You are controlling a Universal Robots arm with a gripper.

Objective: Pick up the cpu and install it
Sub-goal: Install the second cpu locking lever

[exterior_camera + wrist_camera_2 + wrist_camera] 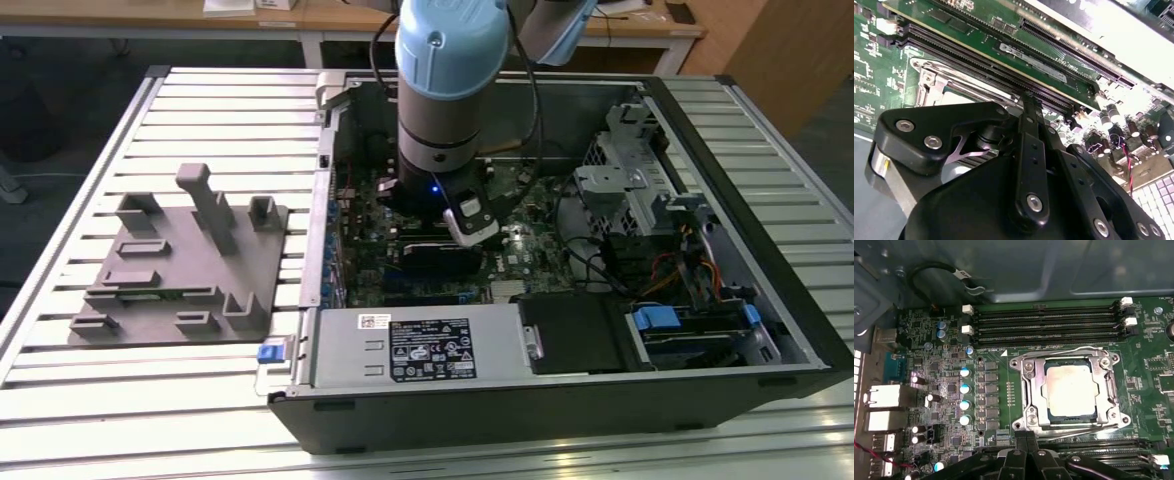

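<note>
The cpu (1071, 390), a flat square chip with a silvery top, lies inside the metal socket frame (1026, 390) on the green motherboard (934, 365). In the first wrist view my gripper (1026, 437) hovers just outside the socket's edge, beside the memory slots there. Its black fingers are pressed together, shut, with nothing between them. The second wrist view shows the gripper (1026, 97) from behind its linkage, over a corner of the socket frame (929, 82). In the exterior view my arm (441, 150) reaches down into the open computer case (747, 330).
A grey fixture block (180, 260) sits on the slatted table at the exterior view's left. In the case are the power supply (427, 345), a drive cage (627, 180) and cables (694, 270). Memory slots (1049, 322) flank the socket.
</note>
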